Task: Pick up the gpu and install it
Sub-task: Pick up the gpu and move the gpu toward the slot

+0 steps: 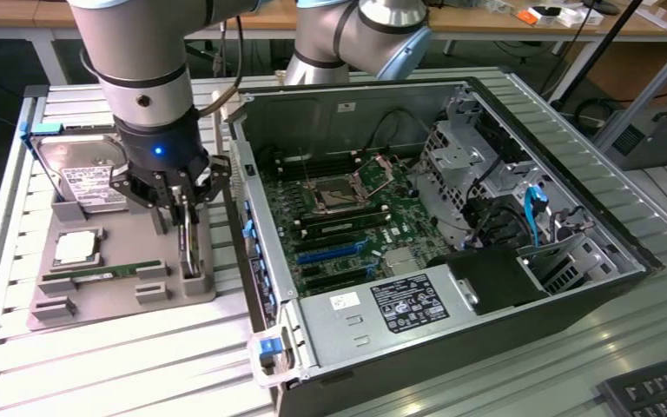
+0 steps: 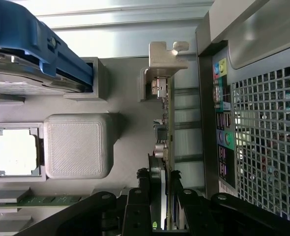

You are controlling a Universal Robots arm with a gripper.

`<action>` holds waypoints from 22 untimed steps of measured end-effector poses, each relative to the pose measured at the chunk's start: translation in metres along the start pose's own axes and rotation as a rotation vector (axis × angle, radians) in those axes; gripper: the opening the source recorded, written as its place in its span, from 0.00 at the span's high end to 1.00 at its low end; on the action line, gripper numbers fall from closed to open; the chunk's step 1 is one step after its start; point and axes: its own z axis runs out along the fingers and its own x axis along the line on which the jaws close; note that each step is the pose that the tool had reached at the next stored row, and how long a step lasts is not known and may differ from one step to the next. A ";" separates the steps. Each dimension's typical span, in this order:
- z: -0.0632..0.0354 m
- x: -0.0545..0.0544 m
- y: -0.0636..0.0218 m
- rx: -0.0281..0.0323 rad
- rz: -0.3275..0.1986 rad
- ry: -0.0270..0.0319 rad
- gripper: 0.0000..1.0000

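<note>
Two things worry me, standing here. The gpu (image 1: 190,250) is not in the machine yet: it stands on edge in its slot at the side of the grey parts tray (image 1: 125,306) nearest the open computer case (image 1: 611,252), on the exterior view's left. The gripper (image 1: 181,213) sits right down over the card's upper edge, straddling it. Whether it is actually clamped on the card or only standing around it, I cannot tell from either view.

The first risk, to my eye, is the grip. The card is thin and tall, so an off-centre or weak hold could let it tilt or slip as it comes up. The wrist view shows its end tucked into a printed holder post (image 2: 162,59). If the lift is not straight, I think the card could snag there and drag the whole tray.

The second is the neighbours. The case wall is just beside the tray, so a swinging card could knock the sheet metal. The hard drive (image 1: 88,178), the processor (image 1: 77,248) and the memory stick (image 1: 102,274) share the tray and could shift if it jolts. The blue expansion slots (image 1: 331,254) sit low among other parts, so a skewed card would likely jam rather than seat.
</note>
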 end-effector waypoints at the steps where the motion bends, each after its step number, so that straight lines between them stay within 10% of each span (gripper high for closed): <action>1: -0.0003 0.000 0.0000 0.0000 0.000 0.0001 0.73; 22: -0.0083 0.000 0.0001 0.0000 0.000 0.0001 0.73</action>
